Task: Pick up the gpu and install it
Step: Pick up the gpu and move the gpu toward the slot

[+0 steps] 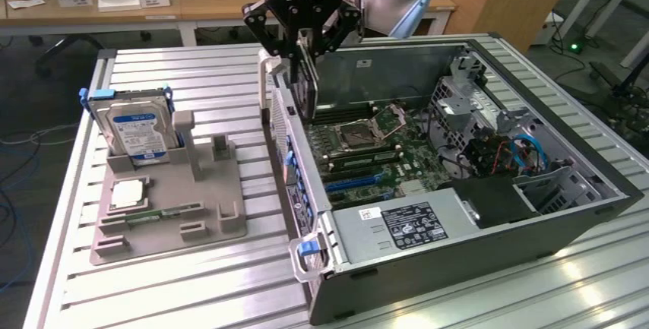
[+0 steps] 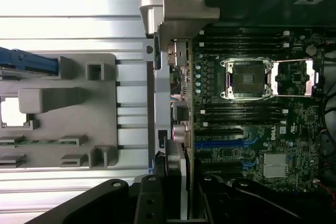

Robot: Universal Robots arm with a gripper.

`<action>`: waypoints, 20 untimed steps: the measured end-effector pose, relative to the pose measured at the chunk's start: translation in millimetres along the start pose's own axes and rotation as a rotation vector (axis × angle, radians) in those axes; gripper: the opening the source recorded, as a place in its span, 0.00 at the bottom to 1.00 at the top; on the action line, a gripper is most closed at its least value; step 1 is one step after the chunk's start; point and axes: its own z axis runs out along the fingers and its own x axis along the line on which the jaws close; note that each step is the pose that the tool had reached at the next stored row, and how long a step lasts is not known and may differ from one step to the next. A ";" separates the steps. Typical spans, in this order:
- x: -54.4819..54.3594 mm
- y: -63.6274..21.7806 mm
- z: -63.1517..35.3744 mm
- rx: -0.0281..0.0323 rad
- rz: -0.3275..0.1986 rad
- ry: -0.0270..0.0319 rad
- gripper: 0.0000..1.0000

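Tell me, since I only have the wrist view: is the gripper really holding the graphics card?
Observer: Yes. In the exterior view the gripper is shut on the graphics card, which hangs upright beneath it.
Operator: Is it seated in the board?
Observer: It doesn't look so. Its lower edge appears to sit above the board, close to the wall of the case on the exterior view's left.
Operator: What is at the far end of the case, past my picture?
Observer: A grey power supply with a dark label on top.
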 end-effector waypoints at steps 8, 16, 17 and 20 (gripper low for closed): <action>-11.9 0.4 0.5 0.0000 0.000 0.0000 0.28; -20.0 0.7 0.8 0.0000 0.000 -0.0001 0.28; -20.8 0.7 0.9 0.0000 0.000 0.0000 0.28; -23.6 0.8 1.0 -0.0001 0.000 -0.0001 0.28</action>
